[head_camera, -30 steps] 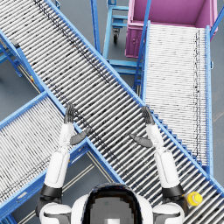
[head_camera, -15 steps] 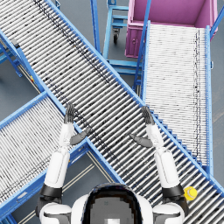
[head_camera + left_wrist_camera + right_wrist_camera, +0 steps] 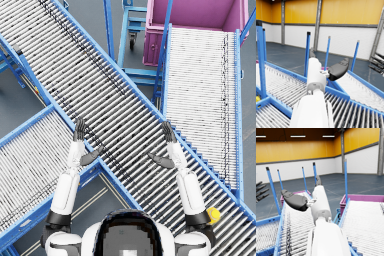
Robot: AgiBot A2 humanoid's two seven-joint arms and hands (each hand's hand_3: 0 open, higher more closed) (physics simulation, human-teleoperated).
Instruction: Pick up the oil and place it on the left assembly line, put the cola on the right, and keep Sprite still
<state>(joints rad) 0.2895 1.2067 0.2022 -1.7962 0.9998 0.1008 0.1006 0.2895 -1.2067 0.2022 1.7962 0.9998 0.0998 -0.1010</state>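
Both arms are up over the central conveyor (image 3: 115, 100), the long roller belt running on a diagonal through the head view. The left hand (image 3: 81, 146) hovers above the belt's near edge, fingers straight and spread, thumb out to the side, nothing in it. The right hand (image 3: 170, 148) mirrors it further across the same belt: released, palm turned inward, thumb pointing towards the other hand, also empty. The two hands are well apart.

Low in the head view, just beside the right arm's elbow, a small round yellow object (image 3: 214, 215) sits on the central conveyor's rollers. Only a part of it shows past the arm, so I cannot tell whether it is the oil.

The left assembly line (image 3: 30, 155) branches off beside the left arm. The right assembly line (image 3: 200, 85) runs straight away from the robot towards a purple bin (image 3: 200, 14) at its far end.
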